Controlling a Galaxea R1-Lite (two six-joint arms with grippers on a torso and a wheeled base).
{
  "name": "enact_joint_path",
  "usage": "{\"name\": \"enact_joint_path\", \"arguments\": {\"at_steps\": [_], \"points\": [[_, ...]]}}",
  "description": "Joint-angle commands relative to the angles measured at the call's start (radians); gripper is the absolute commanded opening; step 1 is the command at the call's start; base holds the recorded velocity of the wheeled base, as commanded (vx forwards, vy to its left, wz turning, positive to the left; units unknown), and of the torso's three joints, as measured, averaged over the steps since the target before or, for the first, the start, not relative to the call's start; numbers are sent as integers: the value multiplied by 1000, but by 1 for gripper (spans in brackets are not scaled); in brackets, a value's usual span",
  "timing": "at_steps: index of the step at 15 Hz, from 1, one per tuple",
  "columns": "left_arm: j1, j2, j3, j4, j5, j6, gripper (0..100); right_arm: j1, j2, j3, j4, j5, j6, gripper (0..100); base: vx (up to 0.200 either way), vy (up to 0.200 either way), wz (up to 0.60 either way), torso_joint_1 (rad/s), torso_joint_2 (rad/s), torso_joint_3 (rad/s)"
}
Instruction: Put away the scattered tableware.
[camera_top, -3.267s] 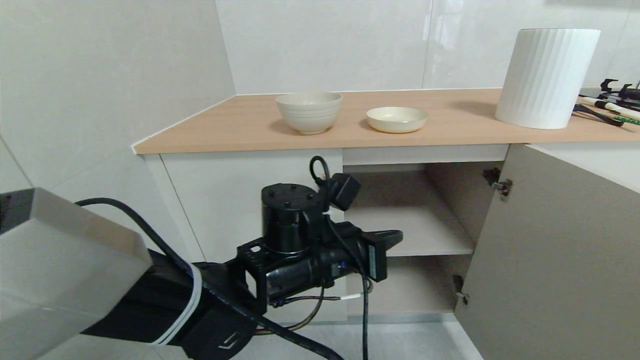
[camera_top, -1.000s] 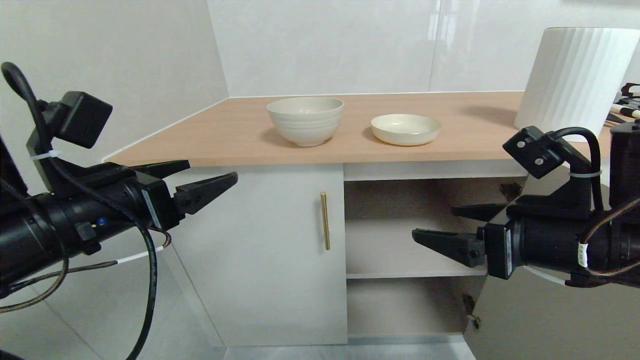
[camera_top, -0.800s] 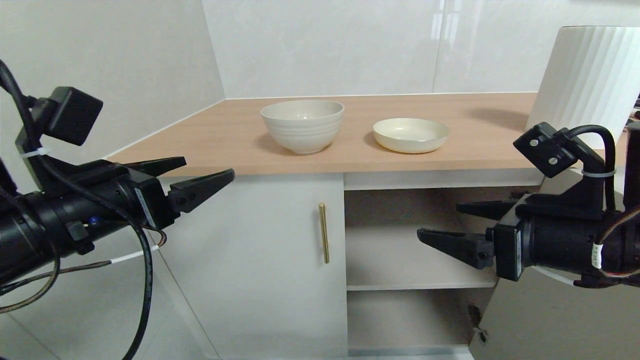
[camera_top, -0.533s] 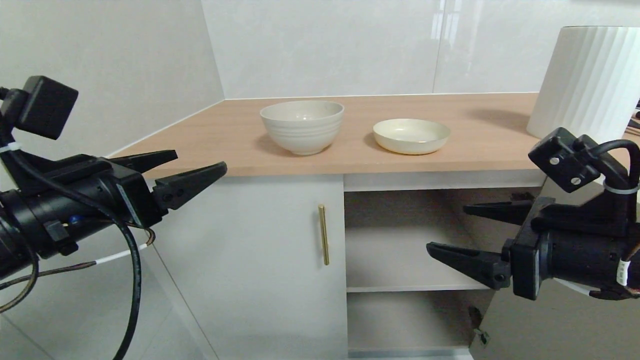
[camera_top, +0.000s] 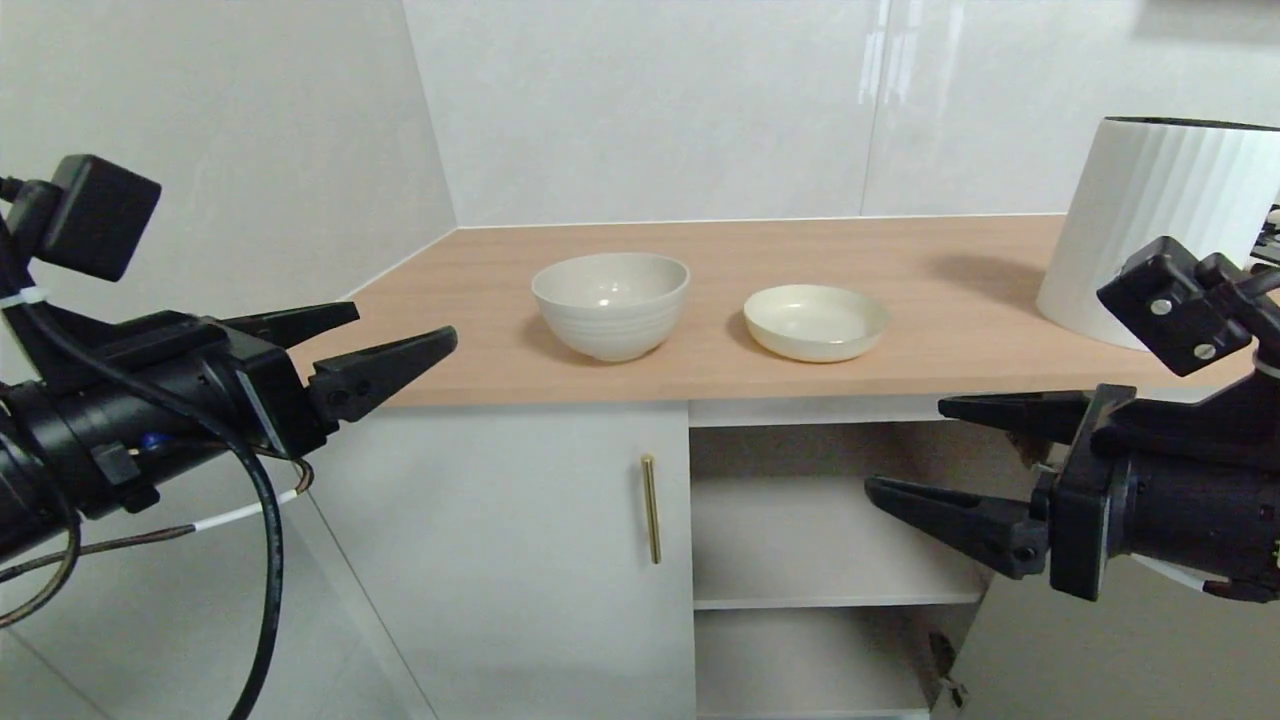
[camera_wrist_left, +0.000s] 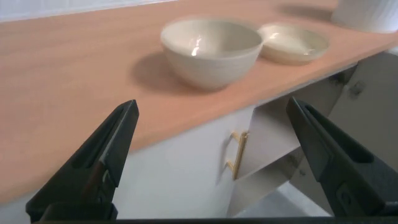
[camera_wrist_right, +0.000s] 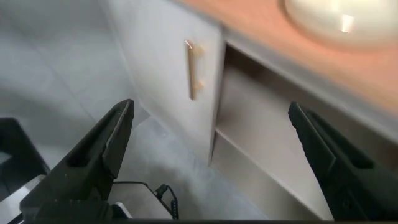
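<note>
Two grippers, both empty with jaws spread wide: the left gripper (camera_top: 405, 323) is near the left end of the counter (camera_top: 480, 340), well apart from the bowl (camera_top: 610, 305); the right gripper (camera_top: 904, 444) is lower, before the open cupboard shelf (camera_top: 800, 560). Bowl and shallow dish (camera_top: 815, 322) stand side by side, not touching, near the counter's front edge. Likely hazard: a glancing approach could push the smooth, rounded bowl into the dish or over the edge. Neither piece shows legible writing.
</note>
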Motion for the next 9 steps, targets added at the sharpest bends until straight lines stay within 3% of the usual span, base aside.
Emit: {"name": "enact_joint_path", "arguments": {"at_steps": [1, 9], "points": [[1, 10, 0, -2, 1, 0, 100, 0, 3, 1, 0, 0, 0, 100, 0, 0, 0, 105, -461, -334], [-1, 15, 2, -2, 1, 0, 100, 0, 11, 1, 0, 0, 0, 100, 0, 0, 0, 151, -472, -321]]}}
